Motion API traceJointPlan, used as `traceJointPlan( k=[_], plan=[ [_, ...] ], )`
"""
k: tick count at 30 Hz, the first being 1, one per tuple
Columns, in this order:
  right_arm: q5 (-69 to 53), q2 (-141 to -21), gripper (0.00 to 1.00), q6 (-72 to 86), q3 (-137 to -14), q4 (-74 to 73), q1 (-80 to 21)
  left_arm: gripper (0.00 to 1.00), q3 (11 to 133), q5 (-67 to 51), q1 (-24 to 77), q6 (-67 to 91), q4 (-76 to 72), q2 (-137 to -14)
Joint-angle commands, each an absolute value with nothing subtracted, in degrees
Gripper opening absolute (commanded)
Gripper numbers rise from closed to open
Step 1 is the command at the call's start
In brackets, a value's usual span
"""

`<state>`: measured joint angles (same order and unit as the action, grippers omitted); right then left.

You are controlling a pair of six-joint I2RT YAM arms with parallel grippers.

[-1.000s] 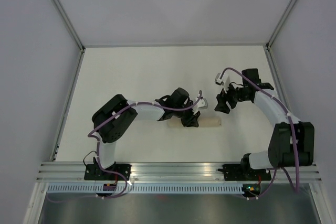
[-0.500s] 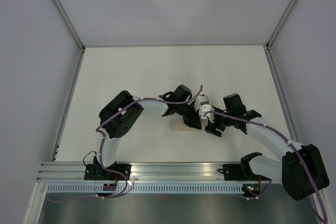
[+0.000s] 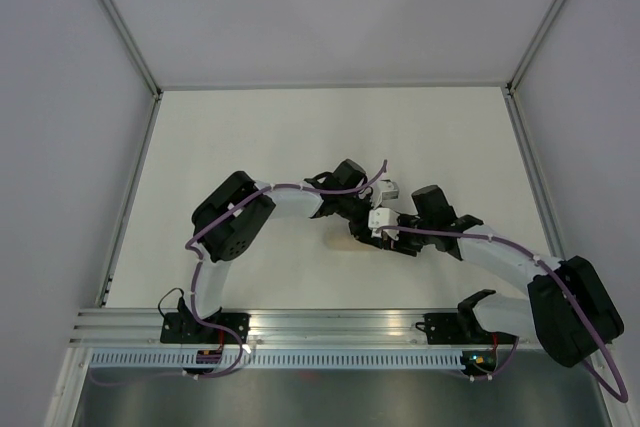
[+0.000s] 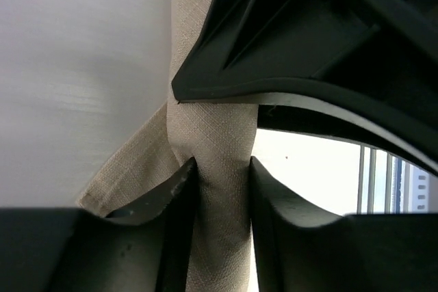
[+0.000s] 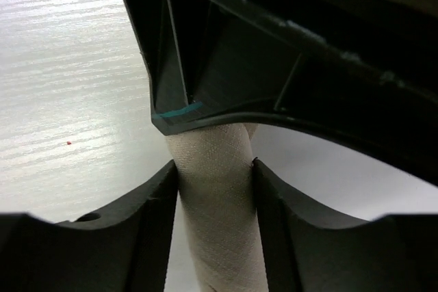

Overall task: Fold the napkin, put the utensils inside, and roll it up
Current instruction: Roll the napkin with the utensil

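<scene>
Black left claw (image 4: 223, 165) astride beige napkin (image 4: 213, 131)

right arm (image 3: 500, 252): swinging in from the far right to the napkin (image 3: 343, 243) roll
right gripper (image 5: 215, 169): closing around the roll, just beside the left gripper (image 4: 222, 169)
napkin: showing less from above

The rolled napkin (image 3: 342, 240) lies on the worktop (image 3: 250, 147), about midway across and toward the near edge. The left jaws straddle the roll, with the right jaws just right of them. Each pair touches the roll on both sides. The roll's left end sticks out past them.
</scene>
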<state>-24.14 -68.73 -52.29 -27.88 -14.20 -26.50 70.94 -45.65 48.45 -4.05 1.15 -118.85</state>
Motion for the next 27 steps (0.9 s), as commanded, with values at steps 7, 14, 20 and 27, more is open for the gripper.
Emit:
traceJointPlan(
  k=[7,14,20,27],
  plan=[
    [-22.06,-70.57,0.35,-53.26,-28.3,-12.92,-26.72,0.52,70.66,-44.73,47.37,-2.82,4.92,-118.66],
    [-23.64,-74.26,0.28,-53.96,-32.08,-19.24,-26.72,0.56,66.37,-41.14,44.83,-0.53,-2.36,-113.04],
    [-25.31,-79.45,0.23,-54.4,-37.25,-24.95,-26.72,0.6,59.07,-38.42,39.65,5.44,-13.17,-106.79],
    [-26.28,-86.73,0.21,-52.91,-43.32,-29.96,-26.54,0.57,46.43,-28.93,37.01,11.51,-32.5,-98.18]
  ],
)
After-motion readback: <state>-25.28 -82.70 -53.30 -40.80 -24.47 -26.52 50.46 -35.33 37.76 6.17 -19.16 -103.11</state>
